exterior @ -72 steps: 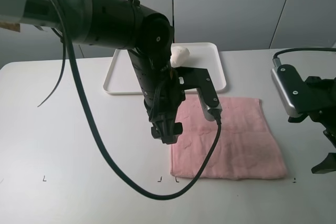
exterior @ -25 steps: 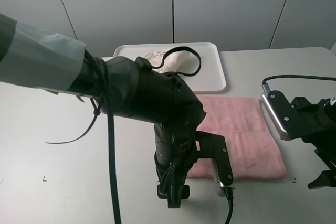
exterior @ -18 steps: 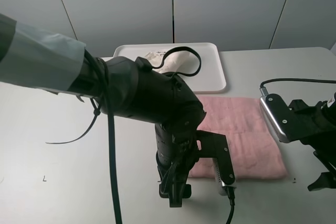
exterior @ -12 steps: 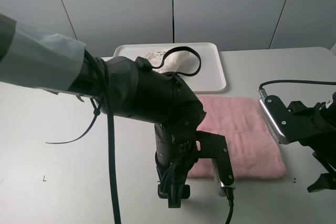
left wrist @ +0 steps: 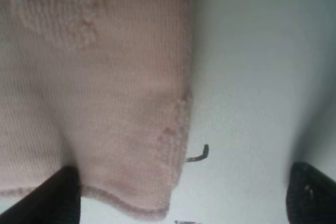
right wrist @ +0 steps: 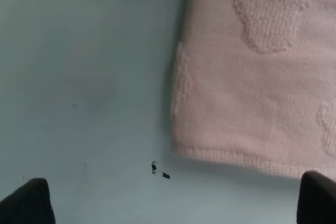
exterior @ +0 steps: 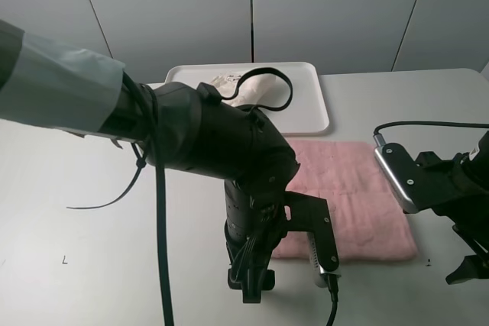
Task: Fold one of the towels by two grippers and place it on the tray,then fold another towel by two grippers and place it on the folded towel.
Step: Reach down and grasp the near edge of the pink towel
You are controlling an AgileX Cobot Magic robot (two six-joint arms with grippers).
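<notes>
The pale pink towel (exterior: 348, 192) lies flat on the white table, just in front of the tray (exterior: 306, 104). On the tray sits the folded cream towel (exterior: 256, 88), partly hidden behind my left arm and its cable loop. My left gripper (exterior: 248, 282) points down at the pink towel's near left corner. In the left wrist view the pink towel (left wrist: 105, 103) has that corner between the open fingers of my left gripper (left wrist: 184, 196). My right gripper (exterior: 467, 269) hangs open by the near right corner. The right wrist view shows the pink towel (right wrist: 257, 77) ahead of my right gripper (right wrist: 172, 203).
My bulky left arm (exterior: 206, 143) and its trailing cable cover the table's middle and part of the tray. Small black corner marks (exterior: 65, 259) are drawn on the table near its front edge. Grey wall panels stand behind the table.
The left arm came down from the towel's far left side to its near left corner and now holds still. The right arm has crept left and lower, toward the towel's near right corner.
</notes>
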